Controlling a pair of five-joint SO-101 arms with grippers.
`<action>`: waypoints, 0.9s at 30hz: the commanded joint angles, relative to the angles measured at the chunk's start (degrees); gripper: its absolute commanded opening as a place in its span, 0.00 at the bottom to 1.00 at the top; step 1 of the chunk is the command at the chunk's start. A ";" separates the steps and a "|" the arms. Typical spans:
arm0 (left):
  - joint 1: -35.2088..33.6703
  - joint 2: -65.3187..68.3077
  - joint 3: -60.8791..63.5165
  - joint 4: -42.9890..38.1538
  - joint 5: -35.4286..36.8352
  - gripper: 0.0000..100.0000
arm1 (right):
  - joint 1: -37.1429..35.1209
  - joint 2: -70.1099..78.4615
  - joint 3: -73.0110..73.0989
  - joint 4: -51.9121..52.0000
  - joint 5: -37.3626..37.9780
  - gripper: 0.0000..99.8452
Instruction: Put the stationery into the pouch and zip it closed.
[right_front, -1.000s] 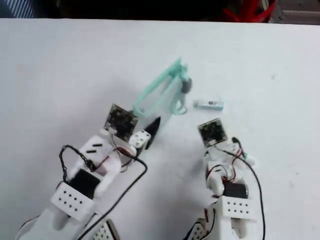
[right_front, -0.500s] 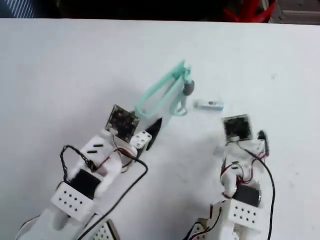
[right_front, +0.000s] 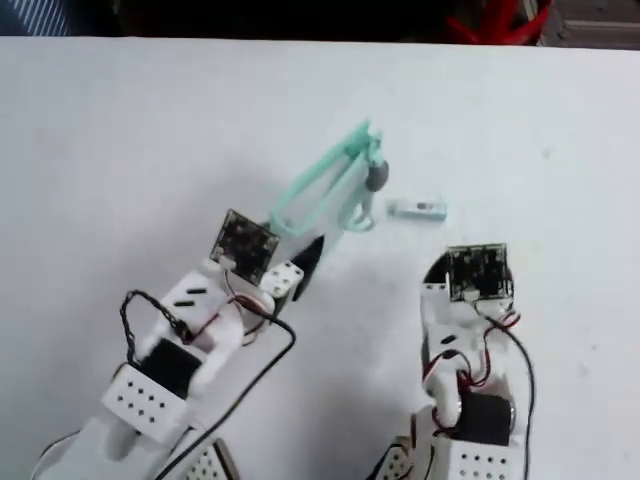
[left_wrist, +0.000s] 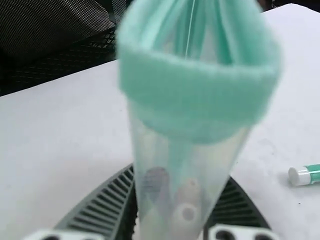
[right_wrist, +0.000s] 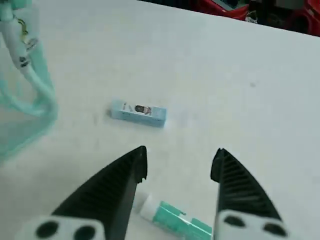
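1. The white table (right_front: 120, 130) is laid out under both arms. Beyond its far edge a dark room is seen, with red objects (right_front: 495, 20) at one corner and a black mesh (left_wrist: 50, 50) behind the table on the left arm's side.
2. The right arm (right_front: 465, 340) has been swung sideways and turned over the last second. Its wrist now sits just on the near side of the small blue box, and the arm stands straighter up the picture than before. The left arm (right_front: 175, 340) is found where it was half a second ago.
3. The pouch (right_front: 325, 185), clear-walled with a mint green band, is clamped at its near end between the jaws of the left gripper (left_wrist: 180, 180) and is stretched away from it across the middle of the table. Pale round-ended items (left_wrist: 182, 212) are seen through its wall; what they are cannot be told.
4. The right gripper (right_wrist: 181, 152) is held with its jaws spread apart and nothing between them, above the table.
5. The small blue box (right_wrist: 138, 112) is left lying flat just beside the pouch, unmoved. A printed label is carried on it, but it cannot be read.
6. A green stick (right_wrist: 172, 220) with a white cap is lying on the table below the right gripper.
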 joint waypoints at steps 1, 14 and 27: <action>0.84 -0.48 -0.35 -1.14 0.18 0.18 | -1.71 4.00 -9.14 4.88 -0.53 0.22; 0.84 -0.48 -0.26 -1.14 0.18 0.18 | -8.84 32.66 -24.62 15.34 6.68 0.22; 0.84 -0.48 -0.26 -1.14 0.18 0.18 | -10.86 35.03 -15.74 8.84 11.60 0.21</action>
